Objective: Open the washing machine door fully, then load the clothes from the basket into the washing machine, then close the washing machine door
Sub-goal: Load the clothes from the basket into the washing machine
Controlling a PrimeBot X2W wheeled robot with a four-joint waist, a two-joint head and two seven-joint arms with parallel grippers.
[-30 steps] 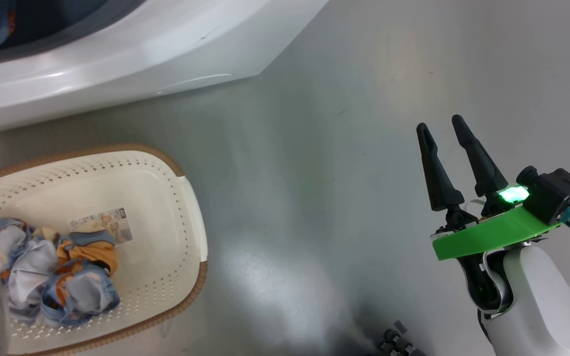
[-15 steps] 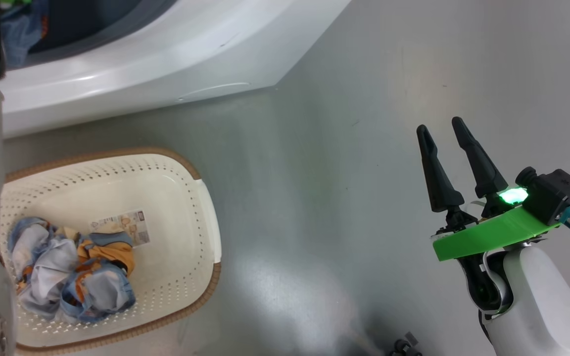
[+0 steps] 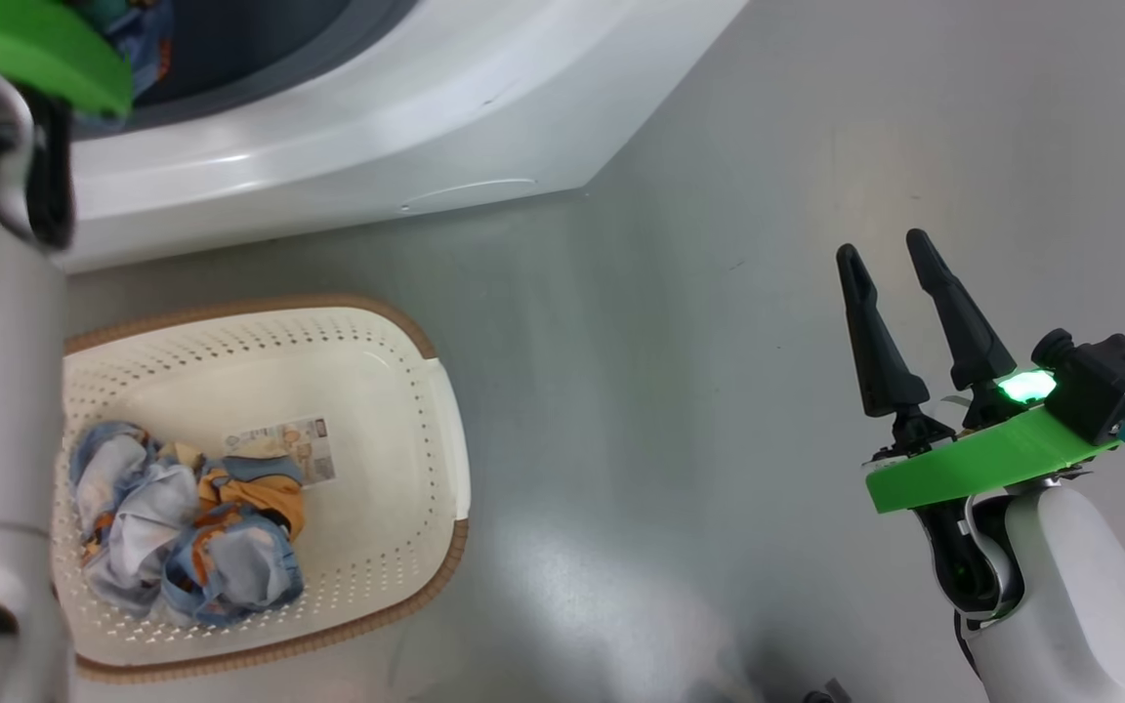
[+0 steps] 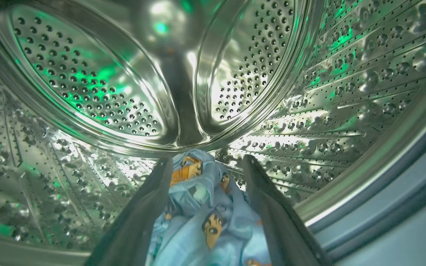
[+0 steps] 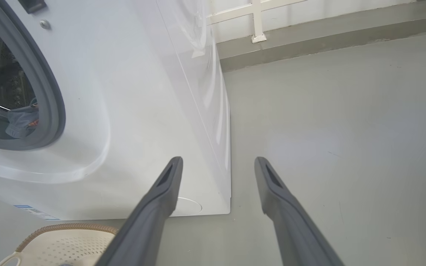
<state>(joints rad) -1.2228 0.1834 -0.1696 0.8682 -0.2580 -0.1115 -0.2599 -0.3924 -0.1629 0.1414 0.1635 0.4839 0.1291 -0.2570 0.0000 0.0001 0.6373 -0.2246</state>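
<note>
At 4 o'clock in the head view the right fingers (image 3: 870,332) are hanging wide apart and empty, and at 8 o'clock the basket (image 3: 450,430) is keeping the same bundle of clothes (image 3: 182,532) as before. The camera is turning, so the washing machine (image 3: 377,117) at 11 o'clock is showing more than a second ago. In its drum (image 4: 87,92) the left fingers (image 4: 139,221) are standing spread, a blue garment (image 4: 202,207) lying loose between them, so more loading is waiting, I think.

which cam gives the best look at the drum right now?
Left wrist: it looks straight into the drum, perforated steel wall and back plain, a garment inside. Head catches a dark sliver at top left; right wrist a dim slice behind the gasket.
</note>
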